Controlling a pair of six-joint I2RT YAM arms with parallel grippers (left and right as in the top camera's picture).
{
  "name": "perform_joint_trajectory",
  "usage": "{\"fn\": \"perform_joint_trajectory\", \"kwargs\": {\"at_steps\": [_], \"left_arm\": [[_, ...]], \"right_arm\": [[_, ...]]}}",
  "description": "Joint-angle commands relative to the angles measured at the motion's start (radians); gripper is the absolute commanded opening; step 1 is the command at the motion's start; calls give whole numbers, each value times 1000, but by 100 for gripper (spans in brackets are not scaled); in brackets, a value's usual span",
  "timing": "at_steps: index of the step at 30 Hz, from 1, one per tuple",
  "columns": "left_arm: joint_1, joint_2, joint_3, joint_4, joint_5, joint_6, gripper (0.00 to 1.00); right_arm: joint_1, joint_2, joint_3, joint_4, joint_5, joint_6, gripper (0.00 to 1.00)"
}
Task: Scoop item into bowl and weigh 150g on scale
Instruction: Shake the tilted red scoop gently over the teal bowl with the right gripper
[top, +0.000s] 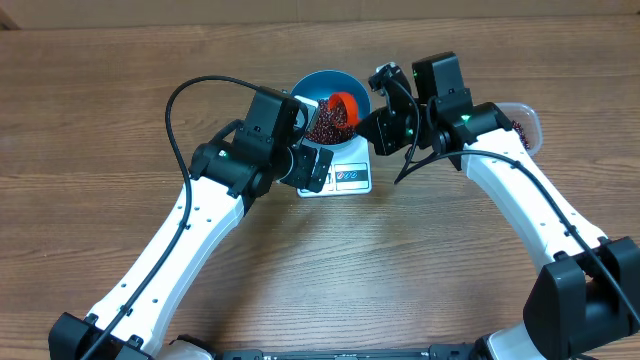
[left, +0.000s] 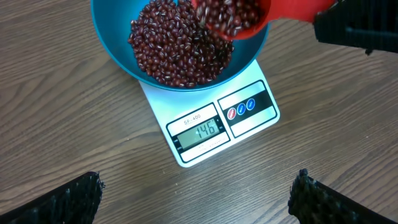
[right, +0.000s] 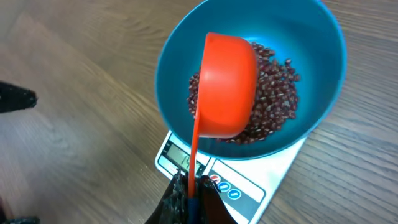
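The blue bowl stands on the white scale, with a heap of red-brown beans inside. My right gripper is shut on the thin handle of an orange scoop, which is tilted above the beans in the bowl. In the left wrist view the scoop holds beans over the bowl, and the scale display reads 146. My left gripper hangs open above the left edge of the scale, holding nothing.
A clear plastic tub with more beans sits at the right, mostly hidden behind my right arm. Black cables loop off both arms. Wooden table surrounds the scale.
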Motion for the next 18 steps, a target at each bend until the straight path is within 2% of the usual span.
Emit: {"fn": "perform_joint_trajectory", "kwargs": {"at_steps": [1, 18], "left_arm": [[-1, -10, -3, 3, 10, 18, 100], [-1, -10, -3, 3, 10, 18, 100]], "right_arm": [[-3, -29, 31, 14, 33, 23, 4], [-5, -29, 31, 14, 48, 41, 4]]}}
